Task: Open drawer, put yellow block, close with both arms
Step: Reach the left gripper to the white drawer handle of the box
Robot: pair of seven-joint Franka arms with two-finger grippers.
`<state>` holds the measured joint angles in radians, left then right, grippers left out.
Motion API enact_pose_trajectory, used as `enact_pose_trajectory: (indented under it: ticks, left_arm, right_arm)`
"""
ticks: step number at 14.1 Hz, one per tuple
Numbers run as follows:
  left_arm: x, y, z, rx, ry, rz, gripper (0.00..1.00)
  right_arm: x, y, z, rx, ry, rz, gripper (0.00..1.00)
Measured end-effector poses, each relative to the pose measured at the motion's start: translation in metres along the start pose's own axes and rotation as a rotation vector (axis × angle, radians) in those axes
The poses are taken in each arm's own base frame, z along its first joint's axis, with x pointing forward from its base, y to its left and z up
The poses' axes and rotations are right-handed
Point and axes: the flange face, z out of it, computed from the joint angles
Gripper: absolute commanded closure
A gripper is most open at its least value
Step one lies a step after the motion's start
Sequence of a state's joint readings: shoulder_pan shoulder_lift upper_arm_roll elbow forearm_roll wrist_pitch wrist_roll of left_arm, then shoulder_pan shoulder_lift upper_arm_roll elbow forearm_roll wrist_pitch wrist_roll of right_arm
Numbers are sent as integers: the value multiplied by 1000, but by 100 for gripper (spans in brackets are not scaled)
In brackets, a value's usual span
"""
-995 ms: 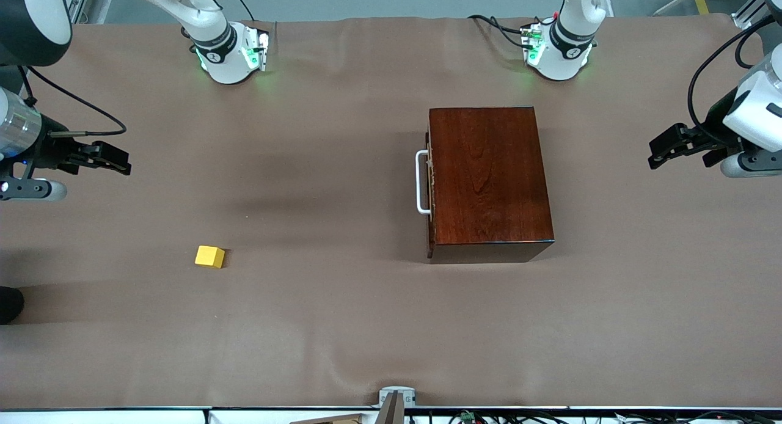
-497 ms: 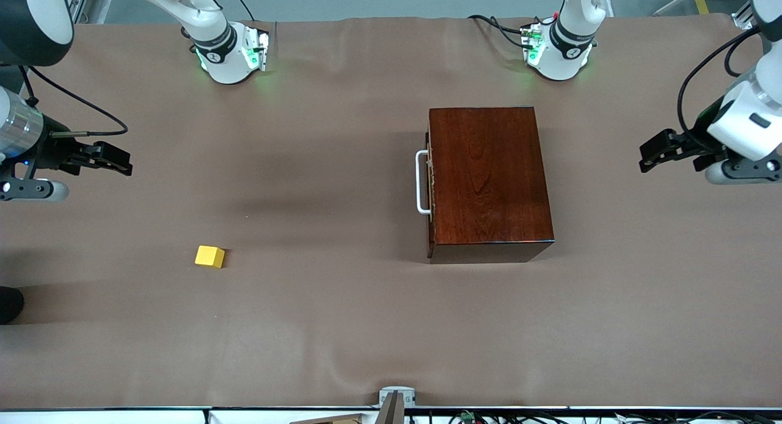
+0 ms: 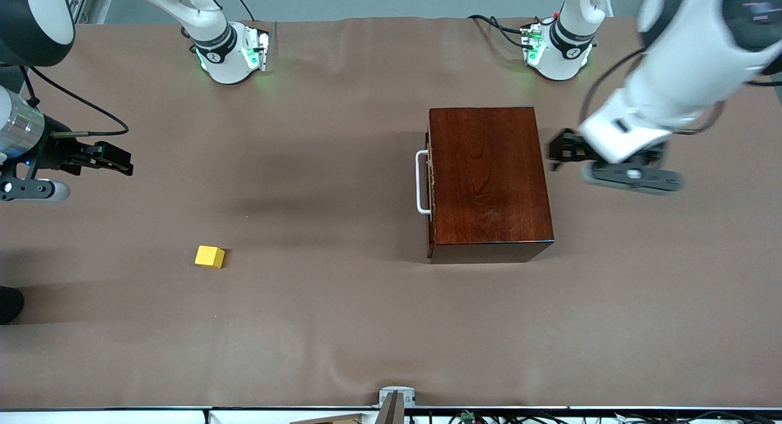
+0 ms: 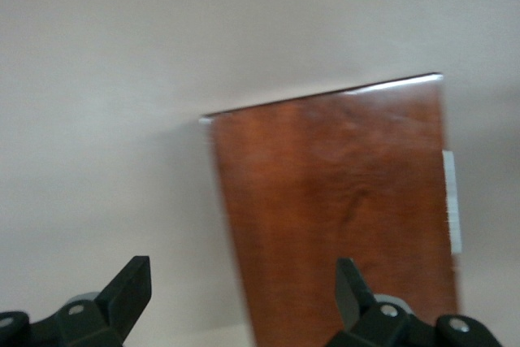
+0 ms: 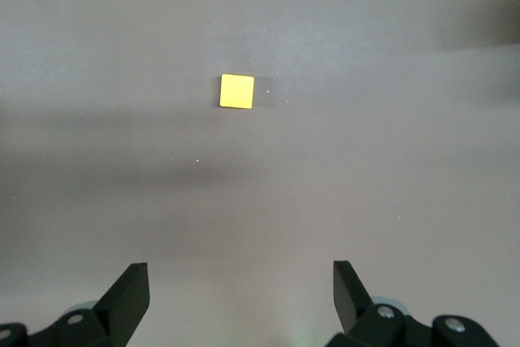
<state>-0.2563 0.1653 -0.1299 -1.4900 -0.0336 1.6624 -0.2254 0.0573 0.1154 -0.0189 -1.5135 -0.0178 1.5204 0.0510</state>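
Observation:
The dark reddish-brown wooden box [image 3: 489, 179] stands on the table toward the left arm's end, its drawer shut and the white bar handle [image 3: 420, 182] facing the right arm's end. The box also shows in the left wrist view [image 4: 341, 217]. The yellow block [image 3: 209, 256] lies on the cloth toward the right arm's end; it also shows in the right wrist view [image 5: 237, 91]. My left gripper [image 3: 559, 150] is open and empty, beside the box's back end. My right gripper [image 3: 119, 159] is open and empty, over the cloth at the right arm's end, apart from the block.
A brown cloth [image 3: 342, 314] covers the table. The two green-lit arm bases [image 3: 235, 51] [image 3: 553, 48] stand along its edge farthest from the front camera. A small grey bracket [image 3: 396, 394] sits at the nearest edge.
My left gripper has swung in from the table's end to the back end of the box. The right arm has hardly moved. The block and box have not moved.

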Motion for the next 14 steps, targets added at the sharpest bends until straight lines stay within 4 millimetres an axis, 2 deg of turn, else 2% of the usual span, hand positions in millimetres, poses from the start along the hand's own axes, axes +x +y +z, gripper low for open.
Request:
enact_pose_trajectory:
  ticks: [3,6,8,11,14]
  left_arm:
    - [2,79,17,-19,-13,-83,0]
    - [-12,170,42,-29,-26,-159,0]
    - [-23,221,66,-35,-31,-197,0]
    - [-39,274,107,-32,-49,-240,0]
    - [-50,302,149,27,-56,-240,0]
  right_arm:
    - [0,0,0,0,0,1,0]
    - [0,0,0,0,0,0,0]
    - [0,0,0,0,0,1,0]
    - [0,0,0,0,0,0,0]
    - [0,0,0,0,1,0,0]
